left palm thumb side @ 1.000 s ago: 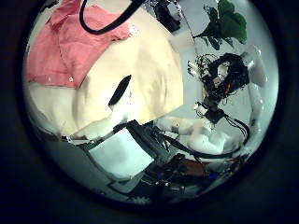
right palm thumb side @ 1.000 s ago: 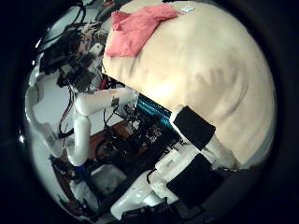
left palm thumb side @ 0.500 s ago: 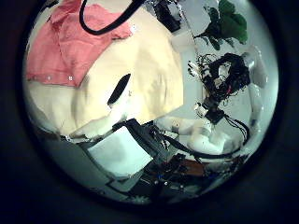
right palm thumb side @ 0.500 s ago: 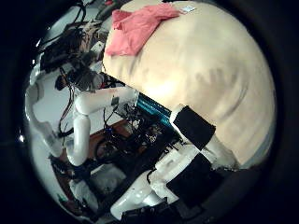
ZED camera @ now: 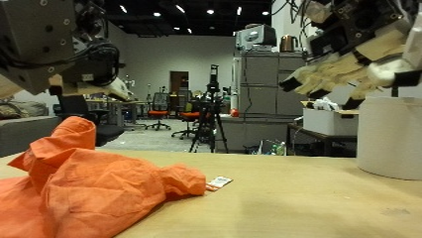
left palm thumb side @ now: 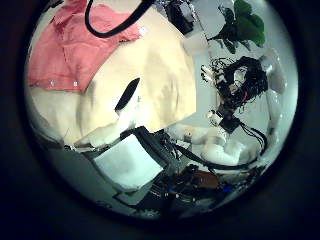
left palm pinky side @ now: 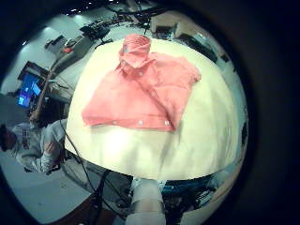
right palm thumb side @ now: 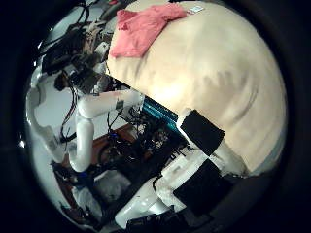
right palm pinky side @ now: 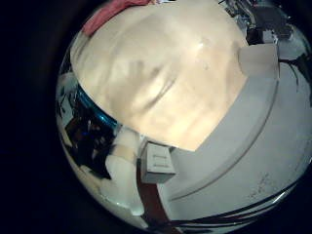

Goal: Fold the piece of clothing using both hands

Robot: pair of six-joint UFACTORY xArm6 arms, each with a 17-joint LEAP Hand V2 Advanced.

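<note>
An orange shirt lies crumpled on the tan table. My left hand hangs high above the shirt, fingers relaxed, holding nothing. My right hand hangs high over the bare part of the table, away from the shirt, fingers straight and empty. The left little finger side palm view shows the shirt spread on the table, collar at the far end. The shirt also shows in the left thumb side palm view, the right thumb side palm view and the right little finger side palm view.
A small white tag lies on the table beside the shirt. A white cylinder stands at the table's edge below my right hand. The table edge drops off toward equipment.
The left thumb side palm view has shifted slightly, so my left hand has moved a little. The shirt and my right hand look unchanged.
</note>
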